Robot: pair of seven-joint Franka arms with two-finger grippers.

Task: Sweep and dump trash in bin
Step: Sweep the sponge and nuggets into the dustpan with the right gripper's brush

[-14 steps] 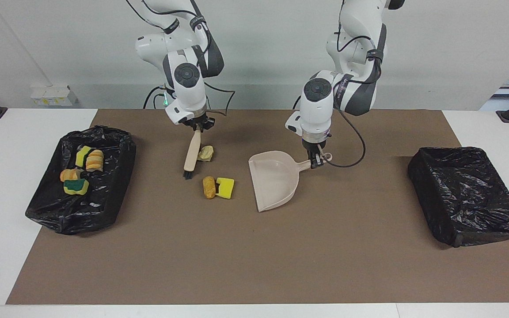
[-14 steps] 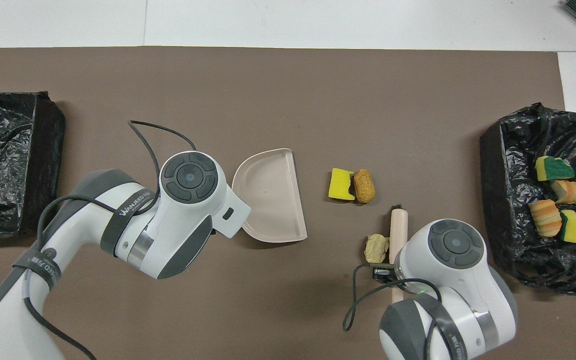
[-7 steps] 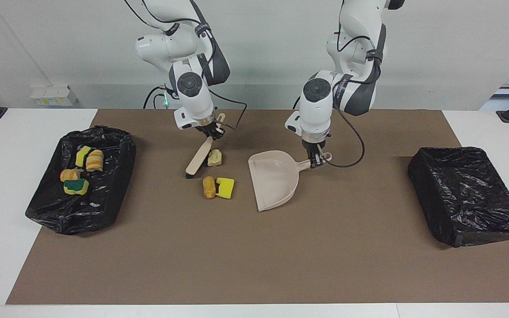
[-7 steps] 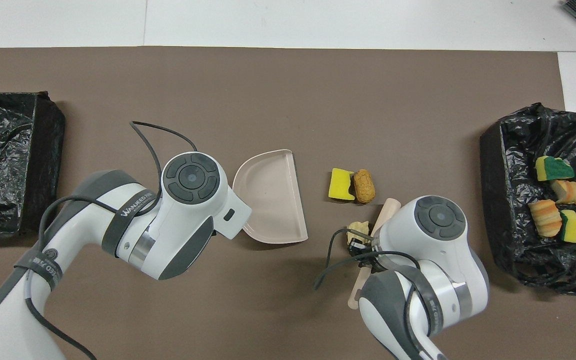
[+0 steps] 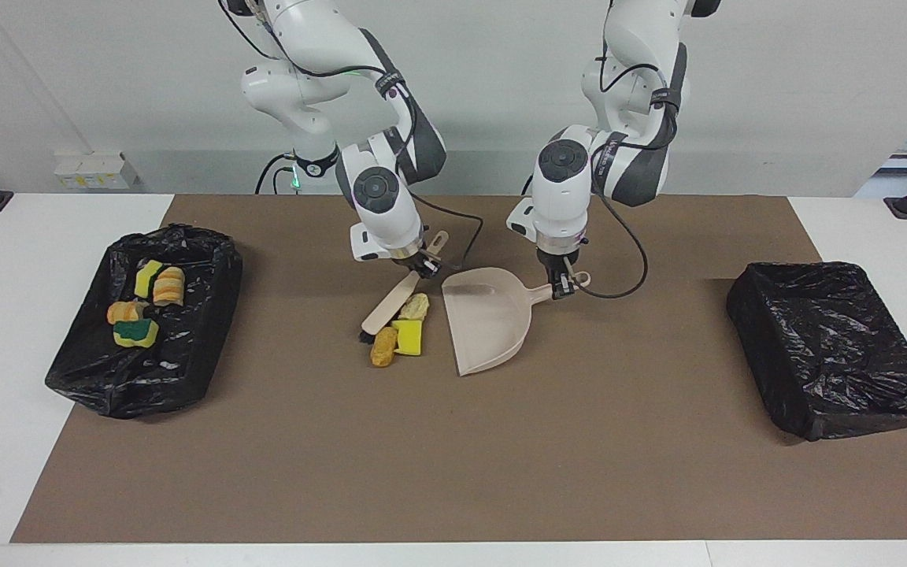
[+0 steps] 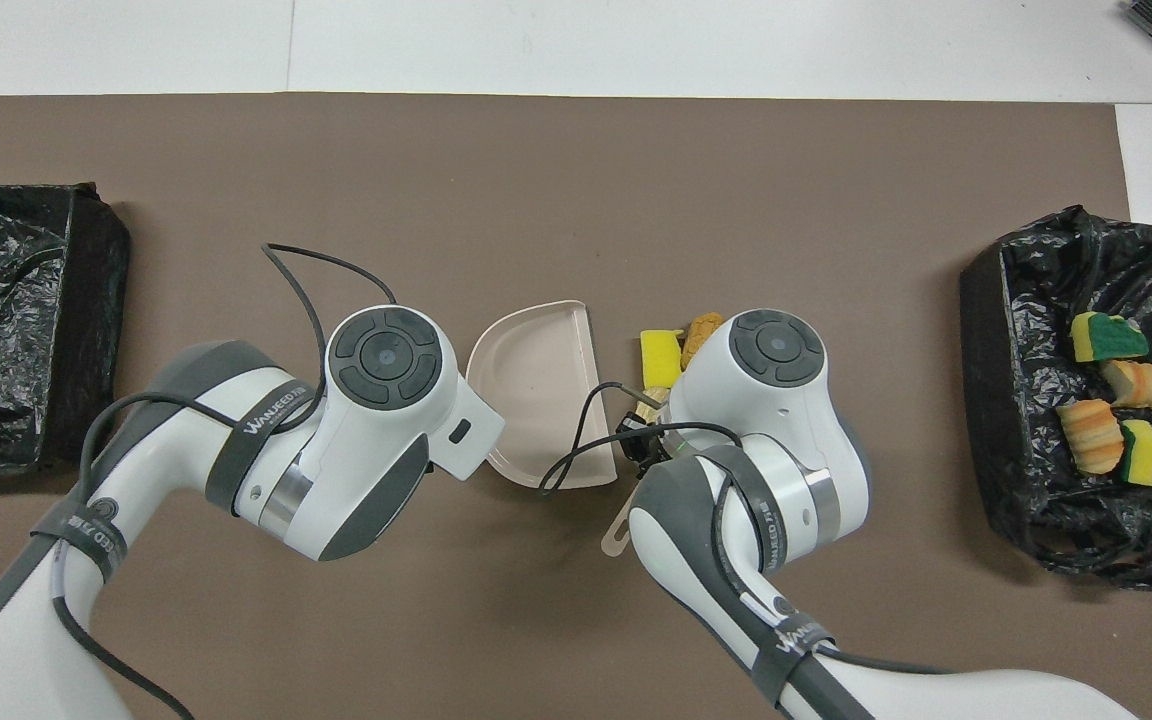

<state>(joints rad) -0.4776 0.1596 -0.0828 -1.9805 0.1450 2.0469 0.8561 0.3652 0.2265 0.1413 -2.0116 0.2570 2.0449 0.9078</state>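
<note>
My right gripper (image 5: 424,270) is shut on the beige brush (image 5: 389,305), which slants down to dark bristles on the mat. Three pieces of trash sit bunched between the bristles and the dustpan's mouth: a pale lump (image 5: 416,305), a yellow sponge (image 5: 408,337) (image 6: 658,358) and a golden-brown lump (image 5: 383,347) (image 6: 702,327). The beige dustpan (image 5: 489,319) (image 6: 536,390) rests on the mat, its open edge facing them. My left gripper (image 5: 563,288) is shut on its handle. From overhead, both wrists hide their grippers.
A black-lined bin (image 5: 186,370) (image 6: 1016,330) at the right arm's end of the table holds several sponge and bread-like pieces. Another black-lined bin (image 5: 831,346) (image 6: 16,320) stands at the left arm's end. A brown mat (image 5: 453,457) covers the table's middle.
My right arm has swung the brush toward the dustpan, pushing the pale lump, the yellow sponge and the golden-brown lump close to its mouth. The dustpan has barely moved.
</note>
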